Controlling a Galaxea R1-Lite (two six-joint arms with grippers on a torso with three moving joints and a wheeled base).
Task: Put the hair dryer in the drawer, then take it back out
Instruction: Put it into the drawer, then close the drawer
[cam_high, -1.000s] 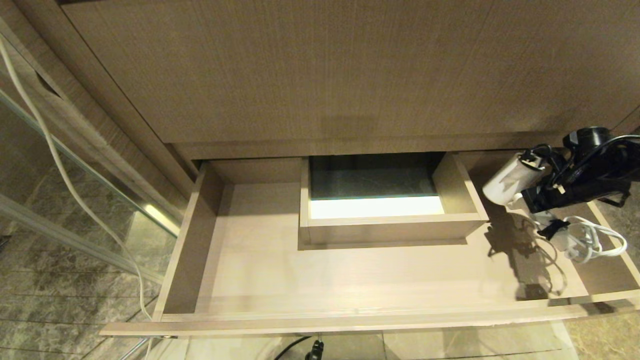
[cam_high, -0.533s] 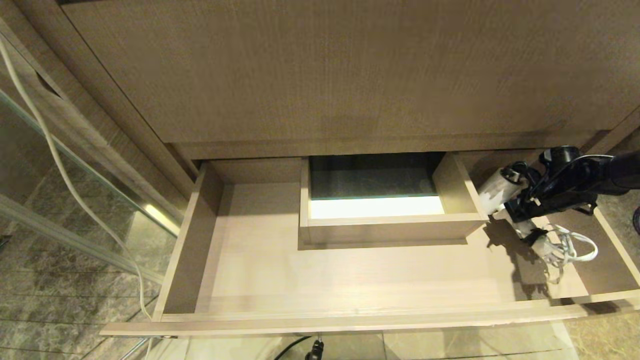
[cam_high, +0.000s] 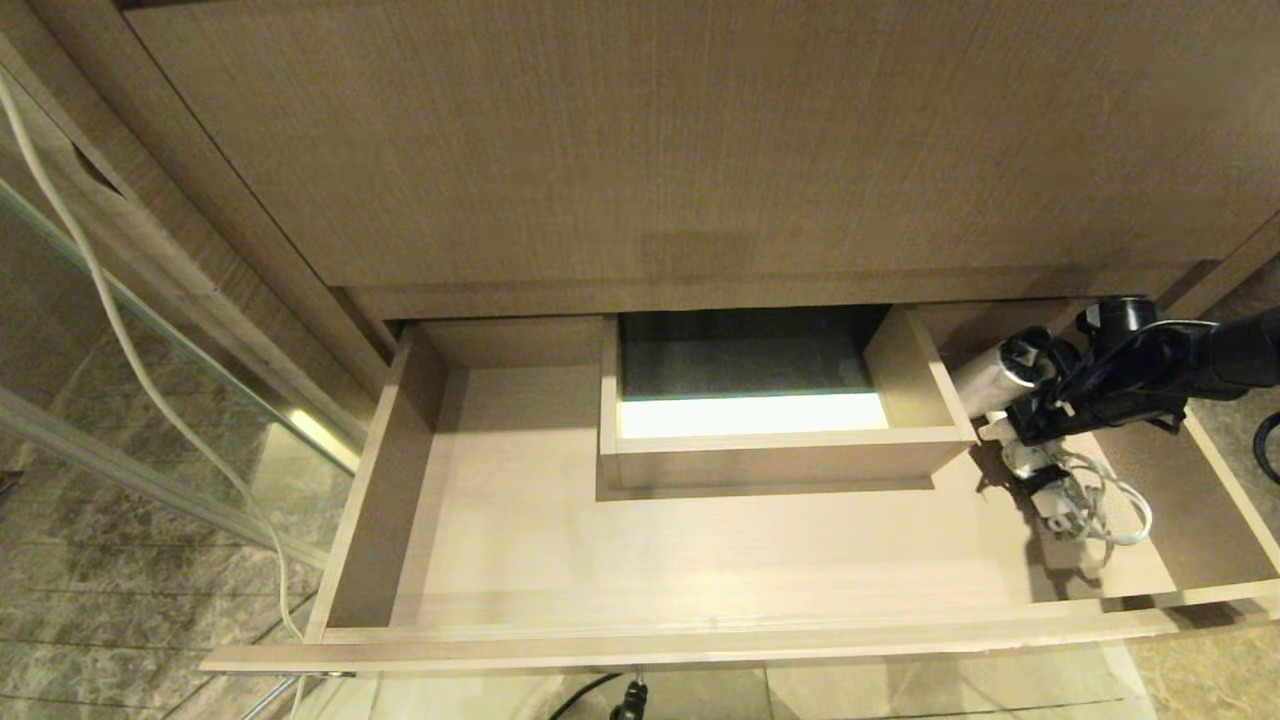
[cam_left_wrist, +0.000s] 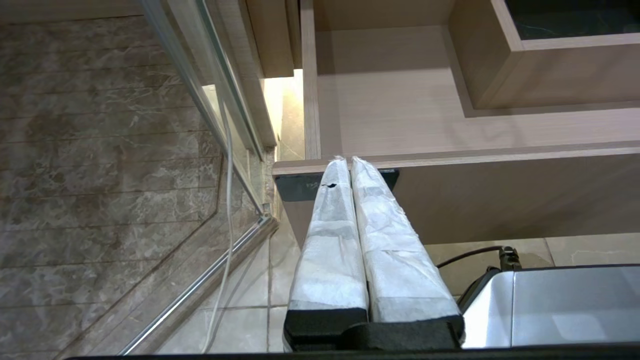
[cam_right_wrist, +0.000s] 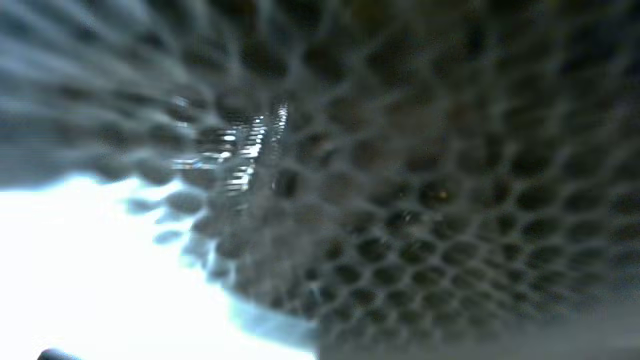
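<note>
The drawer (cam_high: 700, 560) stands pulled out, wide and shallow, in light wood grain. At its right end the white hair dryer (cam_high: 985, 378) lies tilted, barrel toward the boxed cutout (cam_high: 760, 445). Its coiled white cord (cam_high: 1100, 505) rests on the drawer floor. My right gripper (cam_high: 1050, 408), black, sits low inside the drawer right against the dryer's rear. The right wrist view is filled by the dryer's honeycomb grille (cam_right_wrist: 400, 210), very close. My left gripper (cam_left_wrist: 348, 161) is shut and empty, parked before the drawer's front corner (cam_left_wrist: 350, 165) by the dark label.
A taller wood-grain panel (cam_high: 650, 150) rises behind the drawer. A glass door with a metal rail (cam_high: 310, 430) and a hanging white cable (cam_high: 130, 350) stand at the left. Marble tiles lie below. A black cable (cam_high: 600, 690) runs under the drawer front.
My right gripper has sunk into the drawer and shifted left with the hair dryer. The cord has dropped from hanging to lying on the drawer floor.
</note>
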